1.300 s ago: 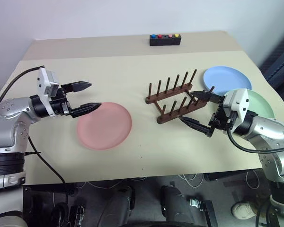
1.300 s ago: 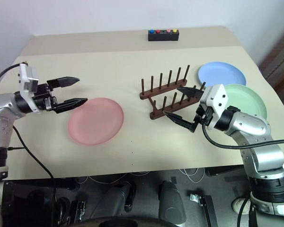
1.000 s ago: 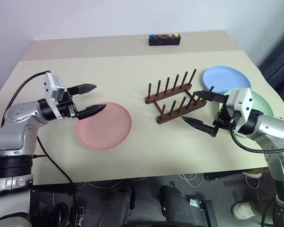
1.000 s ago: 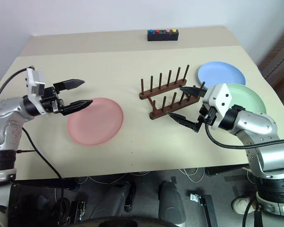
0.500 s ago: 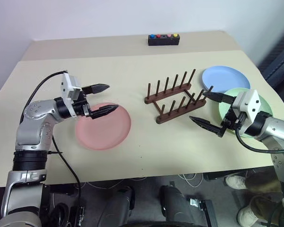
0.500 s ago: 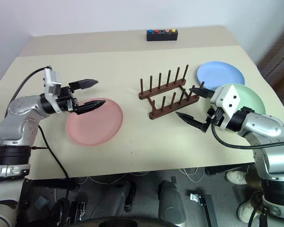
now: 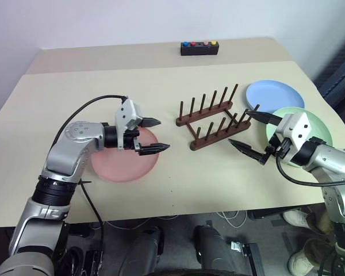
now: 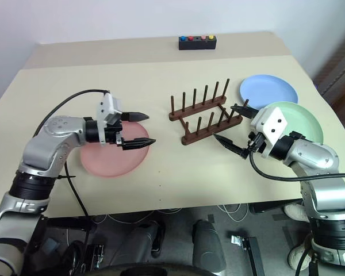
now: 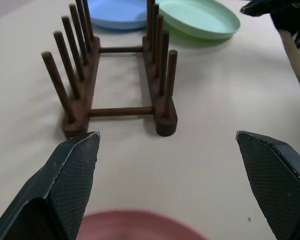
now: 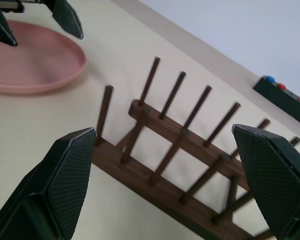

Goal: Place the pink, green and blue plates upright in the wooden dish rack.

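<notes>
The pink plate (image 7: pixel 118 164) lies flat on the table's left half. My left gripper (image 7: pixel 163 134) hovers open over its right edge and points toward the wooden dish rack (image 7: pixel 210 118), which stands with no plate between its pegs. In the left wrist view the rack (image 9: pixel 120 75) sits ahead, and the pink rim (image 9: pixel 135 225) lies below the fingers. The blue plate (image 7: pixel 274 96) and the green plate (image 7: pixel 319 129) lie flat to the right of the rack. My right gripper (image 7: pixel 239 126) is open beside the rack's right end, in front of the green plate, with nothing in it.
A black box with coloured buttons (image 7: pixel 200 48) sits at the table's far edge. A black cable trails from the left arm across the table's left side. The table's front edge runs close below both arms.
My left gripper has swung right and slightly down, from the pink plate's left side to over its right edge. The right gripper has hardly moved. Both stay open.
</notes>
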